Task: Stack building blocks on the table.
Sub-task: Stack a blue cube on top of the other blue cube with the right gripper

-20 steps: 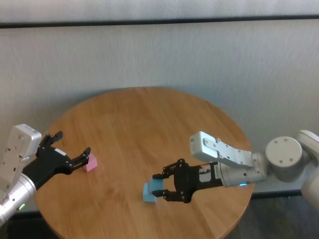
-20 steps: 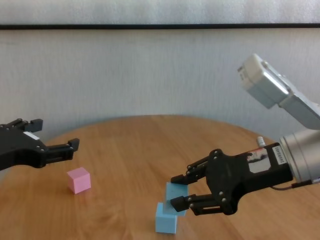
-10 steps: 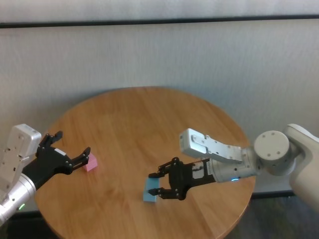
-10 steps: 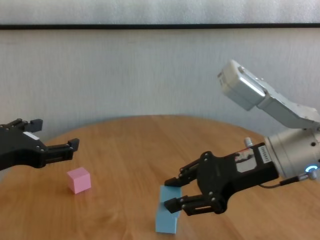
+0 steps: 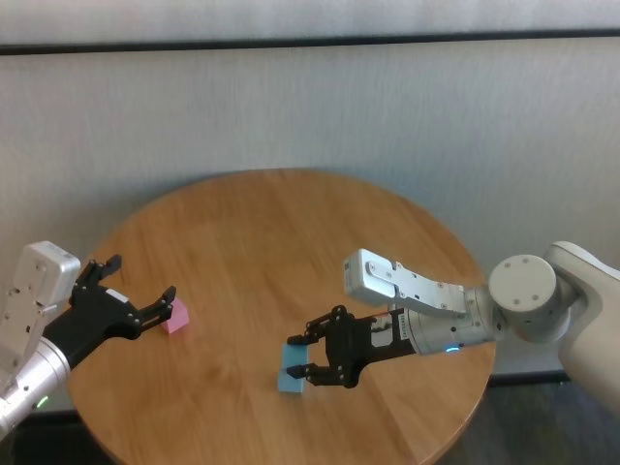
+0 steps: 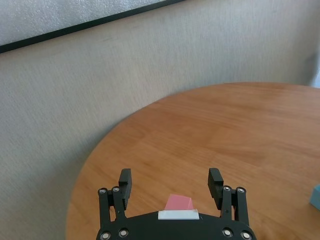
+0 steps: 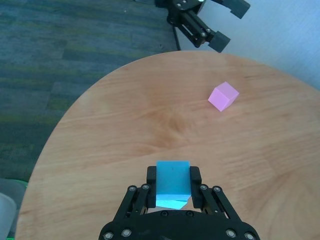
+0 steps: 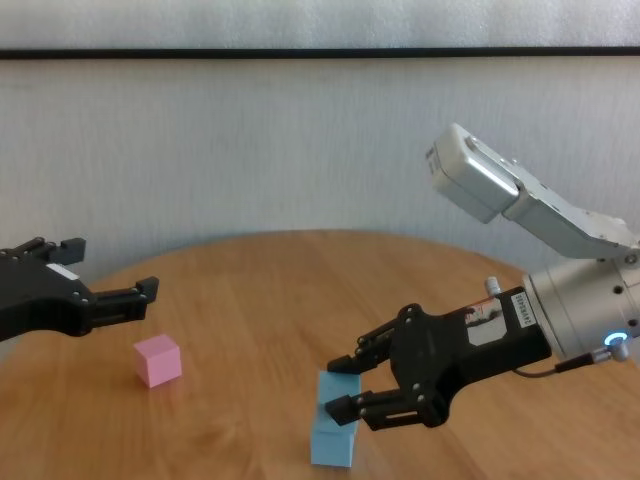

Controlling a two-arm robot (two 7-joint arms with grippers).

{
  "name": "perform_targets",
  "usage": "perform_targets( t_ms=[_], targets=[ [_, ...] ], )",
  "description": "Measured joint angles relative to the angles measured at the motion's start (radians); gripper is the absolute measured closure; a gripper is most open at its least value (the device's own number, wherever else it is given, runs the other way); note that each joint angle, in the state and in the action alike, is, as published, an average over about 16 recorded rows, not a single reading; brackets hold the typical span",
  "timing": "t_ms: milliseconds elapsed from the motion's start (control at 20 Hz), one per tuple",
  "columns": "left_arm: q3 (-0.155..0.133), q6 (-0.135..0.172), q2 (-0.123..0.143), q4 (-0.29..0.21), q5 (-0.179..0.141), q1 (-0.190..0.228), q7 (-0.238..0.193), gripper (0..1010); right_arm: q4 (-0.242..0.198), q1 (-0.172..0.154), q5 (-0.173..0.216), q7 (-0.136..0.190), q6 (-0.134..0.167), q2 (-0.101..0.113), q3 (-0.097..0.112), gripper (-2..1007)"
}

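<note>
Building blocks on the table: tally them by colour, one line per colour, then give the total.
Light blue blocks: 2, the upper one gripped by the right gripper on top of the lower one
Pink block: 1, alone on the table near the open left gripper
Total: 3

Four cameras on one round table point(image 5: 262, 242), all sharing the pink block.

Your head view looks down from above at the whole table top with the wall behind; your chest view sits low, near the table's near edge, facing across it to the wall. Both share the pink block point(image 5: 176, 318) and the two light blue blocks point(image 8: 333, 430). Your left wrist view looks out past the left gripper point(image 6: 172, 186) over the pink block; your right wrist view looks down over the right gripper point(image 7: 173, 186), close on the blue blocks.
</note>
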Motion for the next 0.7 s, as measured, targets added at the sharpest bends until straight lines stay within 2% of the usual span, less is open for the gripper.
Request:
perform_targets(
  t_ms=[700],
  targets=[
    [0.0, 0.0, 0.0, 0.0, 0.0, 0.0, 0.0, 11, -0.01, 0.001, -0.007, -0.032, 0.048, -0.004, -0.004, 642]
  ],
)
